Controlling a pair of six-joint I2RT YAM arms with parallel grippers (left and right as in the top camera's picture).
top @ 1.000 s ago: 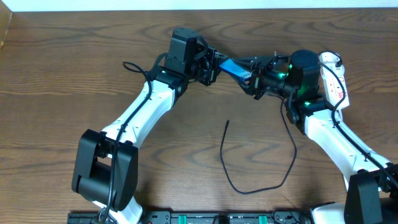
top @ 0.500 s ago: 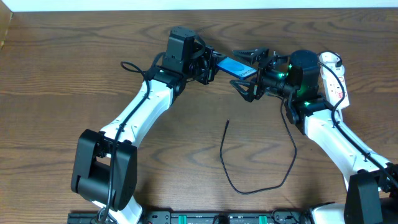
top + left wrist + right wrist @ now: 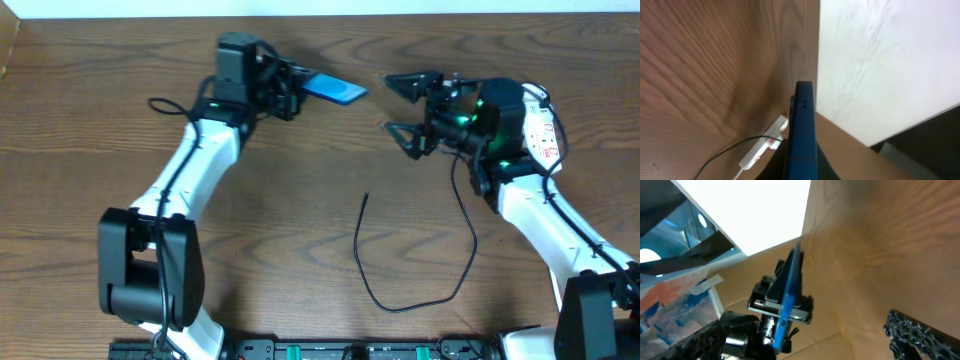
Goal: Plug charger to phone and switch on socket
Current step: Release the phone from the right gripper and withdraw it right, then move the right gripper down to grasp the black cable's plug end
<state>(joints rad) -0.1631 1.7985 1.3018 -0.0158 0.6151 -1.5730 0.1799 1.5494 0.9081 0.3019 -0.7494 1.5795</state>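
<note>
Overhead: left gripper [image 3: 298,88] clamped on one end of the phone [image 3: 336,91], blue screen up, tilted; right gripper [image 3: 394,103] fingers wide apart, empty, facing the phone with a clear gap; charger [image 3: 357,250] lies loose on the table [image 3: 90,180] in an open loop between the arms, tip free; socket [image 3: 543,130] just beside the right arm, far right.
</note>
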